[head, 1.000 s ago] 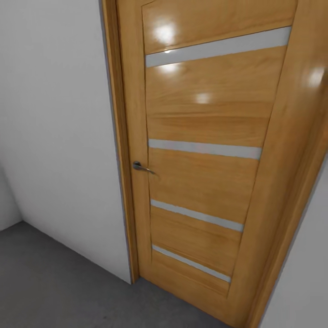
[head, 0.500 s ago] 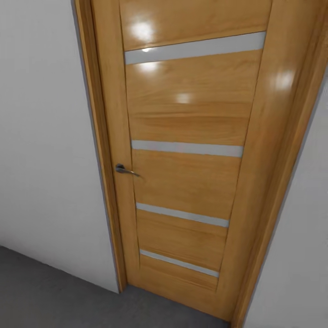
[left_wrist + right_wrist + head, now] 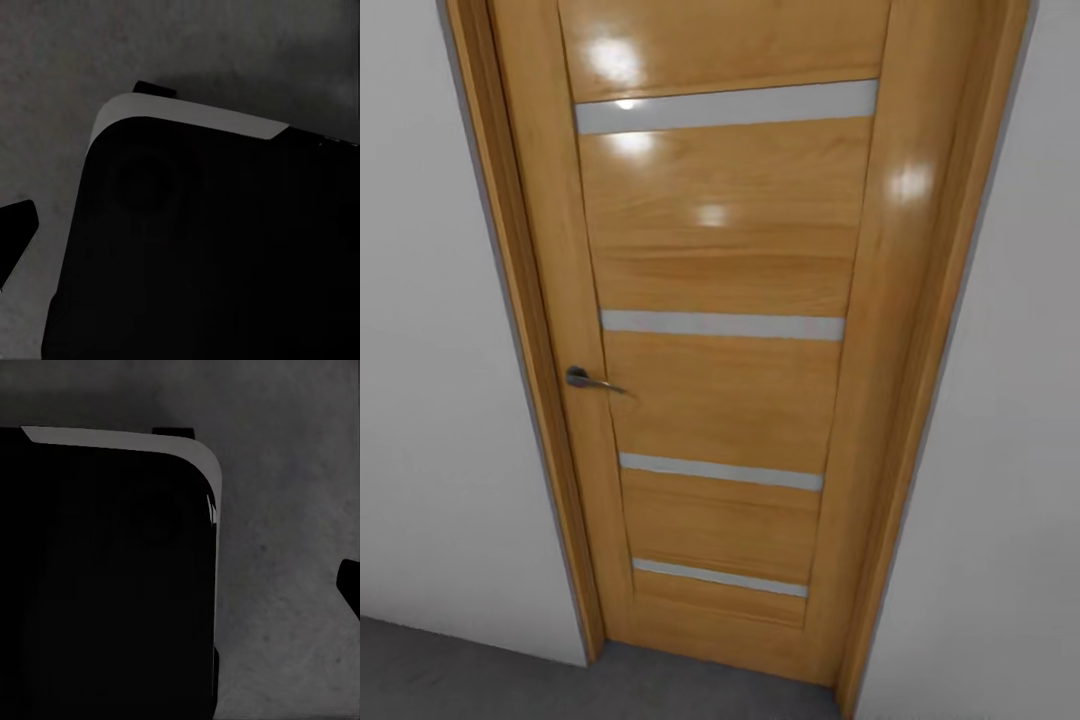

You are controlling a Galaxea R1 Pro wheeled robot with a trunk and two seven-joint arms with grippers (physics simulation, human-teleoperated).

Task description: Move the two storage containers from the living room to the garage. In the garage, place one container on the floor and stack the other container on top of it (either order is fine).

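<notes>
- The head view faces a closed wooden door (image 3: 720, 330) that takes up most of the frame from top to near the bottom.
- The door is glossy honey-coloured wood with four narrow, pale horizontal strips (image 3: 722, 325) set across its middle panel, one near the top, one at mid-height and two lower down.
- Bright spots of reflected light sit on the upper part of the door.
- A small grey metal lever handle (image 3: 588, 380) is on the door's left edge, a little below the middle of the frame.
- A wooden door frame (image 3: 520, 330) runs down both sides of the door.
- Plain white-grey wall (image 3: 430, 400) lies left of the door frame, and more of the same wall (image 3: 1000, 450) lies to the right.
- A strip of dark grey mottled concrete floor (image 3: 450, 675) crosses the lower left and bottom of the frame, meeting the wall and the foot of the door.
- The left wrist view looks down on a large black rounded body with a pale grey rim (image 3: 187, 120), part of the robot itself, over the grey floor (image 3: 225, 52).
- A dark tip (image 3: 16, 232) enters at the left edge of that frame; I cannot tell whether the left tool is open or closed.
- The right wrist view has a similar black rounded body with a pale rim (image 3: 202, 461), over grey floor (image 3: 292, 510).
- A dark tip (image 3: 349, 585) shows at the right edge there; I cannot tell the right tool's state either.
- I see neither orange-red storage container, so I cannot tell where they are.
</notes>
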